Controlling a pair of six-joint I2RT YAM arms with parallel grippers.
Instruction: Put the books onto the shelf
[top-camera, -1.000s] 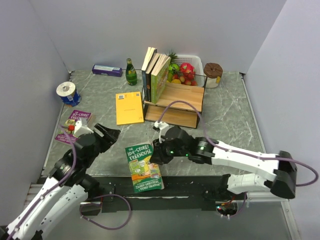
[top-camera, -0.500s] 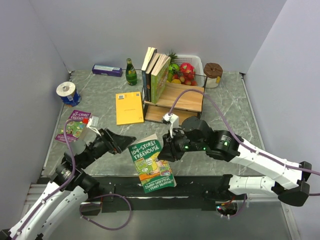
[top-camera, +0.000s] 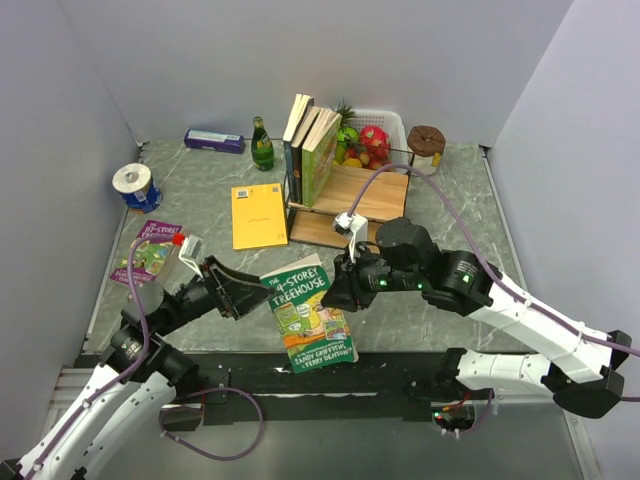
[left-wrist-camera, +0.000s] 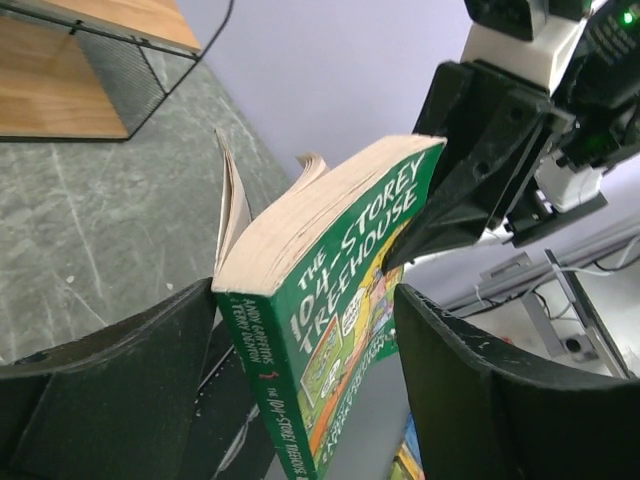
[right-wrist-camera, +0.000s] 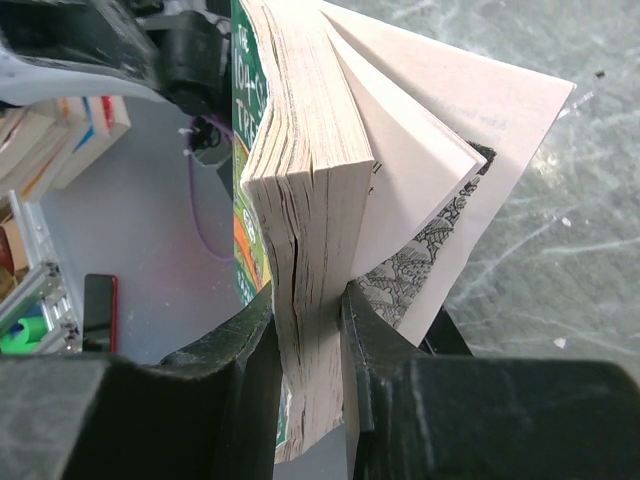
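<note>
1. Purple cartoon book (top-camera: 148, 250) lies flat at the far left of the grey marbled table (top-camera: 450, 215), with a roll of tape (top-camera: 131, 184) beyond it.
2. Next comes the left gripper (top-camera: 255, 293), reaching in from the left. Its jaws are spread wide, one on each side of the spine end of the green book (top-camera: 312, 318). The left wrist view shows gaps on both sides, so it is not gripping.
3. Behind it a yellow notebook (top-camera: 259, 215) lies flat, just beside the left end of the shelf (top-camera: 370, 192).
4. The green book hangs tilted above the near edge of the table, between the two grippers, cover facing up and toward the camera.
5. The right gripper (top-camera: 345, 293) holds that book. Its fingers (right-wrist-camera: 245, 370) are pinched tight on the thick block of pages opposite the spine, while the back cover and a few leaves fan out loose.
6. The shelf stands further back, near the middle. Three books (top-camera: 310, 150) stand leaning at the left end of its upper board.
7. A white fruit basket (top-camera: 390, 122) sits just behind the shelf, toward the right.
</note>
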